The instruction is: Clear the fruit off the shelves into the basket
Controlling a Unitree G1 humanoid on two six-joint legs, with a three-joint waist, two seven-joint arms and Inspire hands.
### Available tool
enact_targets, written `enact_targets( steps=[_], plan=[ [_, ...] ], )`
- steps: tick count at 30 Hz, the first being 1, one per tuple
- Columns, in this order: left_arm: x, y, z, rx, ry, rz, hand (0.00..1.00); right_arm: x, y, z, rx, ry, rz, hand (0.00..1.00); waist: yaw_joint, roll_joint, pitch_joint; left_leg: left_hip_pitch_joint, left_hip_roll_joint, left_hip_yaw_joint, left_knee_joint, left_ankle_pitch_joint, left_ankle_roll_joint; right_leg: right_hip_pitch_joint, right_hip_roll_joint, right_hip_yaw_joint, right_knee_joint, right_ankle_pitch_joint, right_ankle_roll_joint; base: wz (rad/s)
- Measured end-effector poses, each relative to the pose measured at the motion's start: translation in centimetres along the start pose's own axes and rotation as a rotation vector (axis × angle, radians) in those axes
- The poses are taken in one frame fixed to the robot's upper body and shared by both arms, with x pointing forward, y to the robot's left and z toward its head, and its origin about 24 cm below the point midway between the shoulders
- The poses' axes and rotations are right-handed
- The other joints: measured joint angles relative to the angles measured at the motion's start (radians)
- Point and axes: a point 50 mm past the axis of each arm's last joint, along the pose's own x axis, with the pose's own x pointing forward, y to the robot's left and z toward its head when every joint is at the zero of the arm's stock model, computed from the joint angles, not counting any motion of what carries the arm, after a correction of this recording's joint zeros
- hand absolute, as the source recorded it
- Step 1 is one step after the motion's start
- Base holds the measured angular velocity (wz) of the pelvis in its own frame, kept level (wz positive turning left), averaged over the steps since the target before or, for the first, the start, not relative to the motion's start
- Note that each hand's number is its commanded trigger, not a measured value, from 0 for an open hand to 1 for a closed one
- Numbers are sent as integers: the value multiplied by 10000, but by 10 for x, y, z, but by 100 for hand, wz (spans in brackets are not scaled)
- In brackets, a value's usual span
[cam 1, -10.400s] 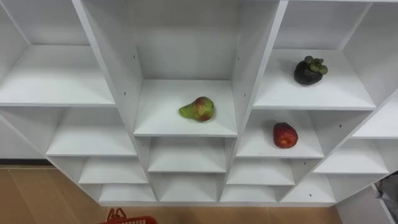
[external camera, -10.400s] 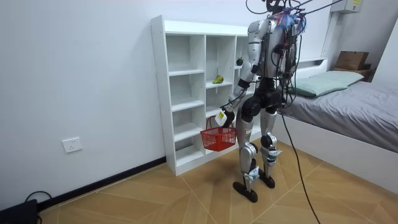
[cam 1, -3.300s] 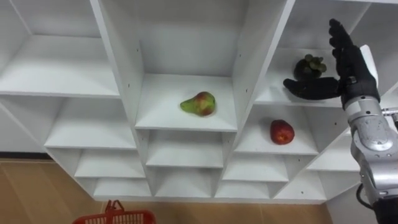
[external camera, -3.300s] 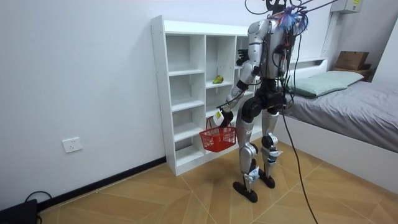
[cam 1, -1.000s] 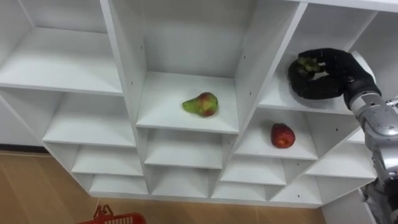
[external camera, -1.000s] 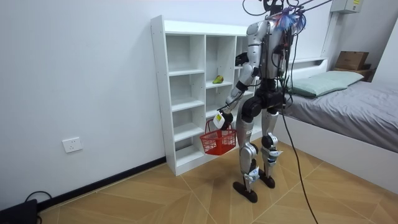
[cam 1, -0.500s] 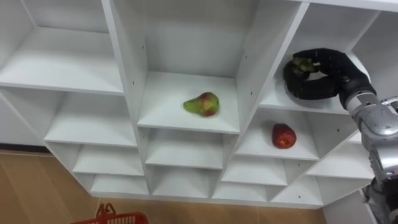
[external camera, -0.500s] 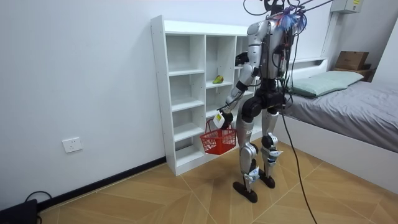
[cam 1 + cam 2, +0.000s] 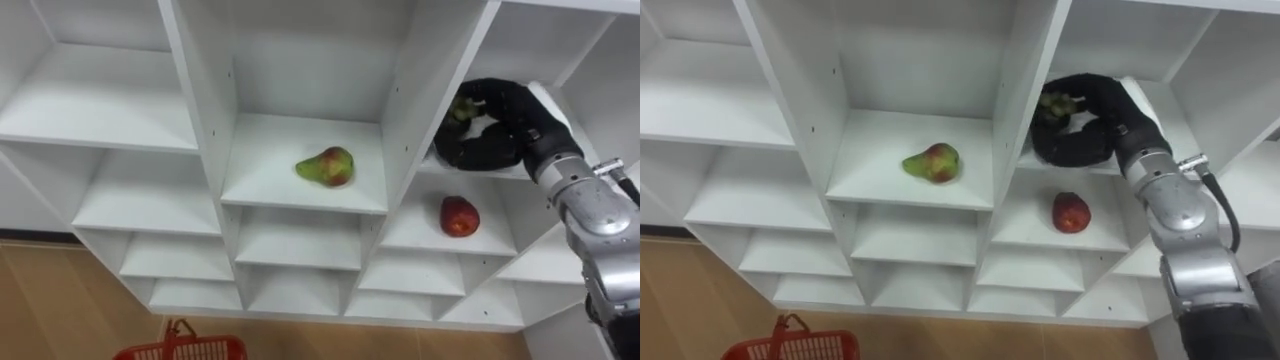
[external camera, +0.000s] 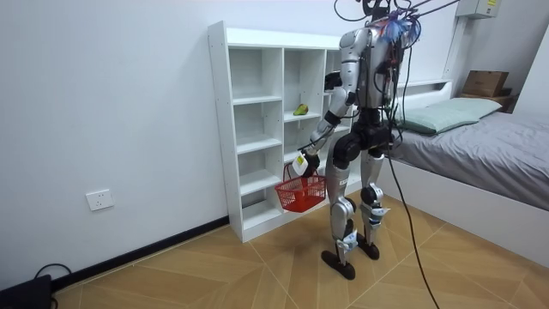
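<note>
My right hand (image 9: 505, 120) is curled round a dark mangosteen (image 9: 462, 108) with a green cap, at the front edge of the upper right shelf; most of the fruit is hidden by the fingers. A green-red pear (image 9: 326, 166) lies on the middle shelf. On the shelf below my right hand sits a red apple (image 9: 459, 216). A red basket (image 9: 180, 348) hangs low in front of the closet; in the room view my left hand (image 10: 301, 162) holds it by its handle.
I stand close before the white closet (image 10: 249, 129), whose other compartments hold nothing. An upright divider (image 9: 420, 110) separates the pear's compartment from my right hand. A bed (image 10: 480, 146) is behind me on the room view's right.
My right hand, closed round the mangosteen, has drawn it left and forward to the shelf's front edge. The pear, the apple and the basket stay put.
</note>
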Motion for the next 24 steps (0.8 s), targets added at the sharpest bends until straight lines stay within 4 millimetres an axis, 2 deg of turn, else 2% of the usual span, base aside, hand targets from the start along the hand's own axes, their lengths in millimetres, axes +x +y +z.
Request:
enact_targets(
  steps=[4,10,19,22,24],
  plan=[
    [0,-1,0,20,-62,-21,100,-21,10,0,-238,-281,36,100,-155,132,-53,5,4,11,1,0,0,-4,-1,63,2,0,0,-1],
    [-1,-1,1,7,-349,29,100,-36,18,5,-254,-596,483,100,-315,302,-60,11,33,237,-18,-1,0,-96,46,349,37,12,-15,-12],
    [-2,0,-4,-16,-196,43,100,-55,29,13,-1193,-876,977,100,-491,284,-71,-15,36,463,-124,0,2,-283,78,636,39,36,5,-8],
    [-2,0,-4,9,-211,52,100,-66,40,11,-915,-803,1384,100,-521,231,-106,-5,34,461,-131,0,2,-298,81,644,-7,36,5,0],
    [-1,-4,-2,210,-251,2,100,-72,45,5,-812,-539,1676,100,-558,205,-102,-6,21,467,-131,0,2,-312,69,655,-1,37,8,0]
  ],
)
